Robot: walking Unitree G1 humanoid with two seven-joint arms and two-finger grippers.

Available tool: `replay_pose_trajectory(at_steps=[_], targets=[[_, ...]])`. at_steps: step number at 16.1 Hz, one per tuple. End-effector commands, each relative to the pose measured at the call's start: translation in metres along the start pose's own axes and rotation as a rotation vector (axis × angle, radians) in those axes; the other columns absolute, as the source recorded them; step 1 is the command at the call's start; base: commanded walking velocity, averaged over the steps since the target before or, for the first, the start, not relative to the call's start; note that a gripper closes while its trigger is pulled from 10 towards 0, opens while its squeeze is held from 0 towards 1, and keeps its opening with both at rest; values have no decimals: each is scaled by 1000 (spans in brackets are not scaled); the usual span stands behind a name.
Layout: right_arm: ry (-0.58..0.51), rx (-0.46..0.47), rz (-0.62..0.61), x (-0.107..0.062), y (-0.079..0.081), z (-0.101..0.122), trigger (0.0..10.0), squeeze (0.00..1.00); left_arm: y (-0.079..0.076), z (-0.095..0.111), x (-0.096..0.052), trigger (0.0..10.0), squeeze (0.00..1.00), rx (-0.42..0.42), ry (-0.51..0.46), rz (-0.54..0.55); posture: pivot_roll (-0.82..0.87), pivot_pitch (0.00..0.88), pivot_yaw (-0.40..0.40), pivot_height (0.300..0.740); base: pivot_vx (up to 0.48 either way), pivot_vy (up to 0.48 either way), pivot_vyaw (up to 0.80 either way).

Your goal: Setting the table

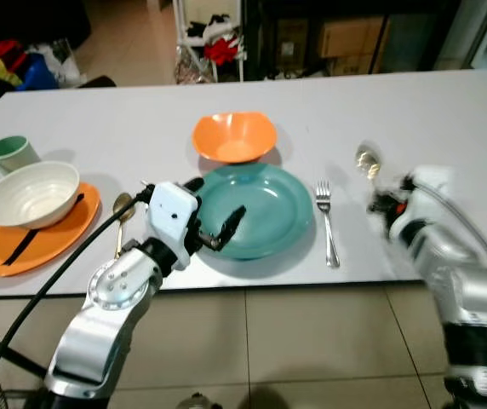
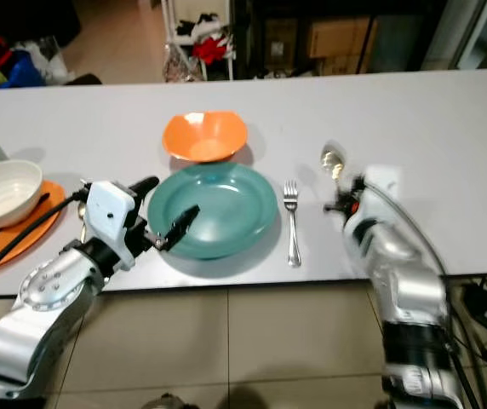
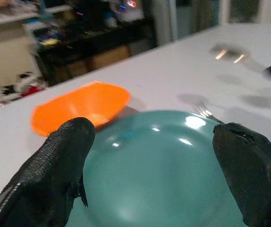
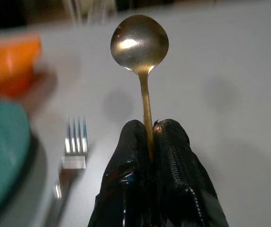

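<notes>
Nearest me, my left gripper (image 1: 218, 223) hovers over the near-left rim of the teal plate (image 1: 269, 204), fingers spread wide, holding nothing. My right gripper (image 4: 150, 137) is pinched tight on the handle of a gold spoon (image 4: 140, 45), bowl pointing away, held above the table (image 1: 431, 119) just right of the fork (image 1: 326, 223).

Place setting so far: plate centred at the near edge, fork lying just beside its right rim, orange bowl (image 1: 235, 136) touching or nearly touching the plate's far edge. A second spoon (image 1: 122, 209) lies left of the plate.

Judgement: setting is mostly laid; the held spoon is not yet down.

Far left, apart from the setting: white bowl (image 1: 31, 192) on an orange plate (image 1: 56, 239), green mug (image 1: 9, 153) behind.
</notes>
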State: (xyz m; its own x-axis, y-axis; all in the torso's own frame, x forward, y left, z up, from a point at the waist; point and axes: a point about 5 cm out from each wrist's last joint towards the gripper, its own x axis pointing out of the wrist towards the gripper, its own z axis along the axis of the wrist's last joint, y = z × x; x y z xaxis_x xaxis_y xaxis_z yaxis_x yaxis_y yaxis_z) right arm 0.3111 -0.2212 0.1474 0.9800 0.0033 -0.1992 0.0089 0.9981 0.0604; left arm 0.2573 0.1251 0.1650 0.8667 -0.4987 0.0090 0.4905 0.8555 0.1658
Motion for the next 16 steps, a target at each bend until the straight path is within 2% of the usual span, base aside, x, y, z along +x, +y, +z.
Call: replay_pose_trajectory(at_steps=[1,4,7,9,16], targets=[[-100,-23,3,-10,7,15,10000,0,5,-2,1,10000,0,4,12,50,63,0,92,740,0,0,0],[-158,-16,71,-35,34,21,10000,0,4,-4,4,10000,0,7,19,75,50,0,89,740,0,0,0],[-166,14,85,-47,48,18,10000,0,4,-3,4,10000,0,9,12,85,43,0,93,740,0,340,0],[-136,29,73,-49,52,11,10000,0,3,-4,4,10000,0,7,14,85,45,0,91,740,0,341,0],[-85,23,116,-50,63,8,10000,0,5,-5,3,10000,0,11,23,92,53,0,86,740,0,340,0]])
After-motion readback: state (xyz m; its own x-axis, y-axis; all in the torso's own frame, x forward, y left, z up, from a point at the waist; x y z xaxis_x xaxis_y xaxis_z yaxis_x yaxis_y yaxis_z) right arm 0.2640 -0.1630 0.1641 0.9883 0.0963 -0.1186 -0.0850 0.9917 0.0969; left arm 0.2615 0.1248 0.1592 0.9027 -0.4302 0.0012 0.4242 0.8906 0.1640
